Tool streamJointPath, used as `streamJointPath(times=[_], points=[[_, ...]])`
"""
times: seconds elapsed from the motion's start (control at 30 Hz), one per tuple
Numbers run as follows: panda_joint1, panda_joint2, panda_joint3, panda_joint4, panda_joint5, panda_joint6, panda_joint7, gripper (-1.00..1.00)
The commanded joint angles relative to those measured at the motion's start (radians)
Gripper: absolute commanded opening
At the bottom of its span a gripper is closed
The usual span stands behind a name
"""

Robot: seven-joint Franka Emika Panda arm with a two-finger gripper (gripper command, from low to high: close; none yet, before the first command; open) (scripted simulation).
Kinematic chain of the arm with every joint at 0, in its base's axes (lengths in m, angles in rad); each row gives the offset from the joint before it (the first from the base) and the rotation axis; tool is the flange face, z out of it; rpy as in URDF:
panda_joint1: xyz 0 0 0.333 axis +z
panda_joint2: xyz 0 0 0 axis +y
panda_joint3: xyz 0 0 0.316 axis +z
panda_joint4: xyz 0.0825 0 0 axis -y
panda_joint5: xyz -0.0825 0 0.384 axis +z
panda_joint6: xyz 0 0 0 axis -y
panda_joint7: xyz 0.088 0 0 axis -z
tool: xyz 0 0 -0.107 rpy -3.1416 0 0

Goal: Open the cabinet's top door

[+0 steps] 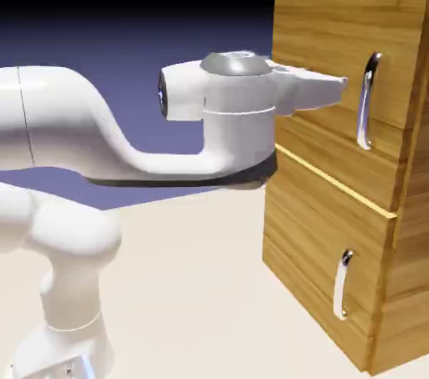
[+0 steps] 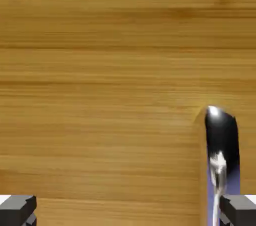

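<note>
The gripper (image 1: 343, 84) is opening its two fingers wide, and nothing is sitting between them. It is pointing at the big wooden cabinet (image 1: 410, 243), toward the exterior view's right. The white arm (image 1: 59, 117) is reaching out behind the gripper, and its round bottom part (image 1: 71, 344) is standing behind and lower down.

The top door (image 1: 318, 33) is facing the gripper, and it is looking shut. Its long, shiny, bendy handle (image 1: 365, 101) is standing up and down, near the finger tips. In the exterior view, the handle is showing just past the tips, on the right. In the hand view, the yellow-brown wood is filling nearly everything in front of the gripper. The handle is showing close to the right-hand finger tip (image 2: 239, 210), and that tip is hiding a bit of it. I am not able to tell if they are touching. The other finger tip (image 2: 17, 210) is showing well apart from the handle, with plain wood showing between.

The bottom door (image 1: 323, 251) is sitting lower than the gripper, and it is looking shut too. Its smaller shiny handle (image 1: 342, 285) is standing up and down, well below the finger tips.
</note>
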Motion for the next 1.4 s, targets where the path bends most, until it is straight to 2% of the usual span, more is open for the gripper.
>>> streamJointPath(times=[0.0, 0.17, 0.33, 0.37, 0.93, 1.37], points=[[0.012, -0.007, -0.017, 0.010, -0.044, 0.003, 0.031, 0.00], [0.056, -0.034, -0.080, 0.046, -0.206, 0.014, 0.146, 0.00], [0.226, 0.015, -0.163, 0.148, -0.217, -0.037, 0.145, 0.00], [0.226, 0.015, -0.163, 0.148, -0.217, -0.037, 0.145, -1.00], [-0.354, -0.019, 0.234, -0.247, 0.005, -0.230, 0.166, -1.00], [-0.825, -0.166, 0.606, -0.494, 0.366, -0.249, 0.074, -1.00]])
